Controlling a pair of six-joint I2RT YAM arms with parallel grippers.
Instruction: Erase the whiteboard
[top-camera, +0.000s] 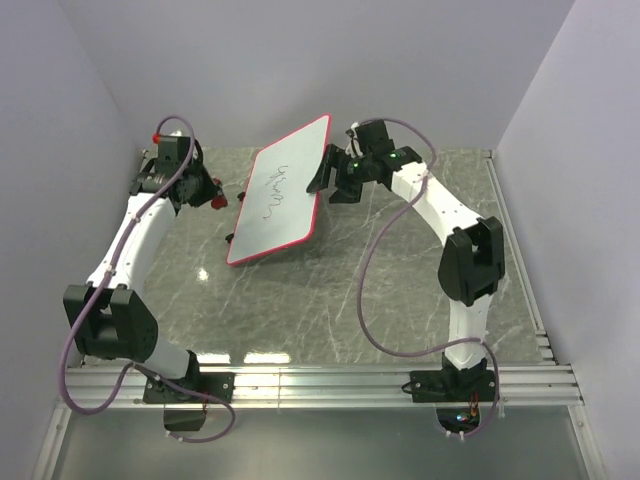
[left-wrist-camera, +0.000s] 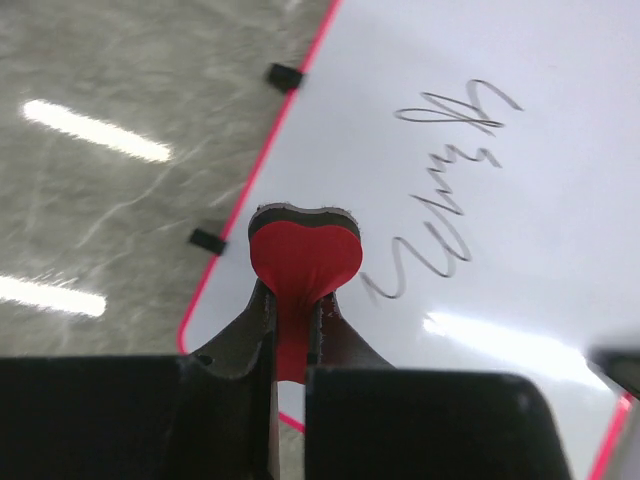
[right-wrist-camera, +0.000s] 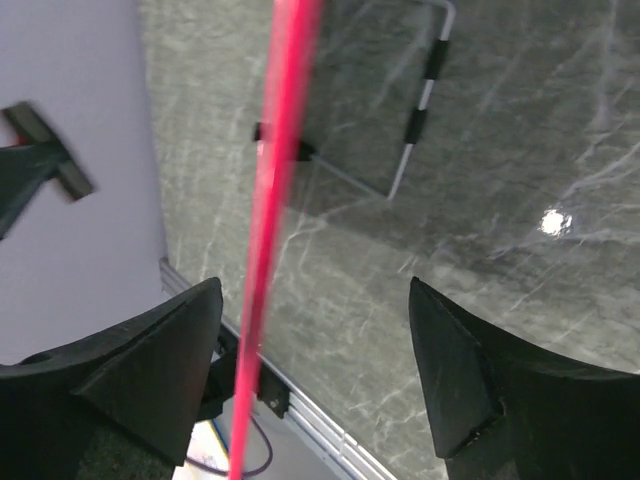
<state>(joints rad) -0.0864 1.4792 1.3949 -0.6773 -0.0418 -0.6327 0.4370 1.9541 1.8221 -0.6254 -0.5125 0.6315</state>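
The whiteboard (top-camera: 283, 205) lies tilted on the marble table, white with a thin red rim and dark scribbles (top-camera: 272, 190) across its middle. My left gripper (top-camera: 210, 197) is just left of the board and shut on a small red eraser (left-wrist-camera: 304, 258). In the left wrist view the eraser hovers over the board's (left-wrist-camera: 520, 250) near left part, beside the scribbles (left-wrist-camera: 440, 200). My right gripper (top-camera: 325, 180) is at the board's upper right edge. Its jaws (right-wrist-camera: 315, 300) are wide open with the red rim (right-wrist-camera: 275, 190) between them, nearer the left finger.
Purple-grey walls close in the table at the back and on both sides. Aluminium rails (top-camera: 380, 380) run along the front edge and the right side (top-camera: 520, 250). A thin white and black wire stand (right-wrist-camera: 420, 100) shows behind the board.
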